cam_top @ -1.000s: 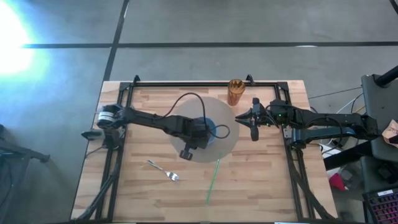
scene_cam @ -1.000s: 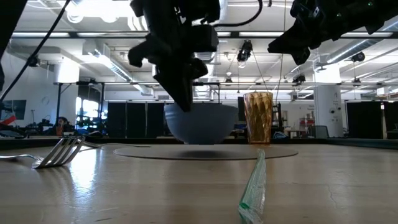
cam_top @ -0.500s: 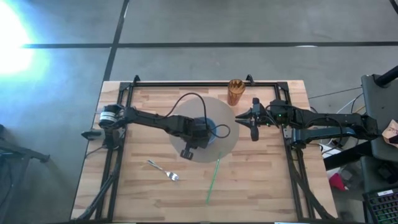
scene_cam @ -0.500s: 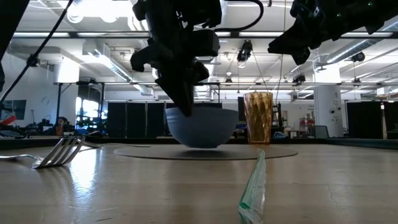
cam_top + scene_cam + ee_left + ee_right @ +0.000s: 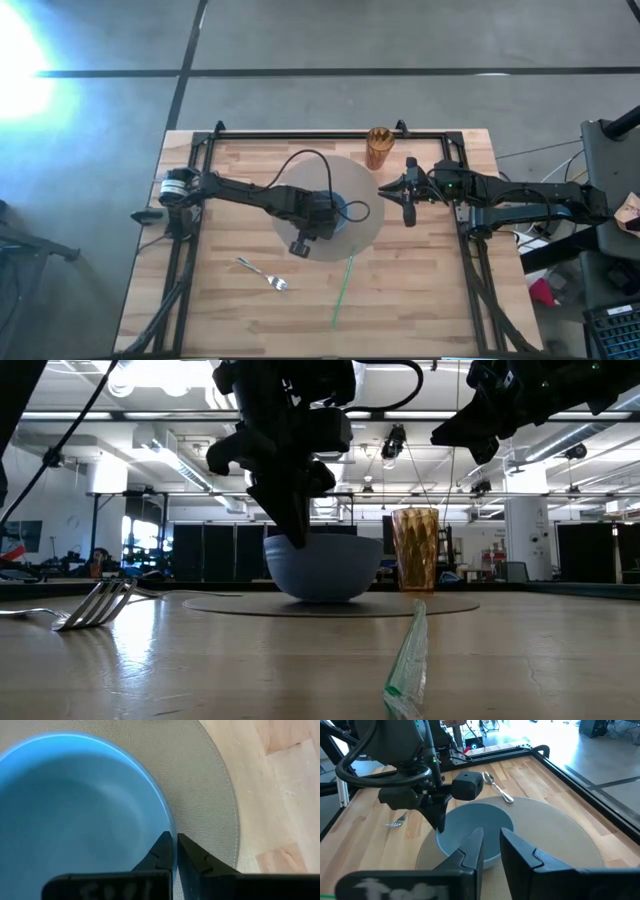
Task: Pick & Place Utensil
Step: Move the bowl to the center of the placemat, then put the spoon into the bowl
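A blue bowl [image 5: 341, 204] [image 5: 325, 565] stands by its base on a round grey mat [image 5: 365, 228]. My left gripper [image 5: 330, 213] [image 5: 175, 844] is shut on the bowl's rim, coming from above. A metal fork [image 5: 265, 273] [image 5: 95, 605] lies flat on the wood toward the near-left. A spoon [image 5: 497, 787] lies beyond the bowl at the mat's edge in the right wrist view; the left arm hides it from above. My right gripper [image 5: 384, 188] [image 5: 491, 837] hovers to the right of the bowl, well above the table, open by a narrow gap and empty. My left gripper pinches the bowl's rim [image 5: 173, 832], one finger [image 5: 162, 851] inside the bowl and the other outside it. The fingers come from above, pointing down. The bowl sits upright with its base on the mat.
An amber ribbed cup [image 5: 379, 147] [image 5: 415, 548] stands at the mat's far edge. A green wrapped straw [image 5: 343, 288] [image 5: 408, 655] lies from the mat's near edge toward the table's near edge. A black rail frame [image 5: 300, 133] runs along the table's sides.
The left gripper has come down a little, still shut on the rim. The bowl, held slightly off the mat and tipped a second ago, now rests level on the mat.
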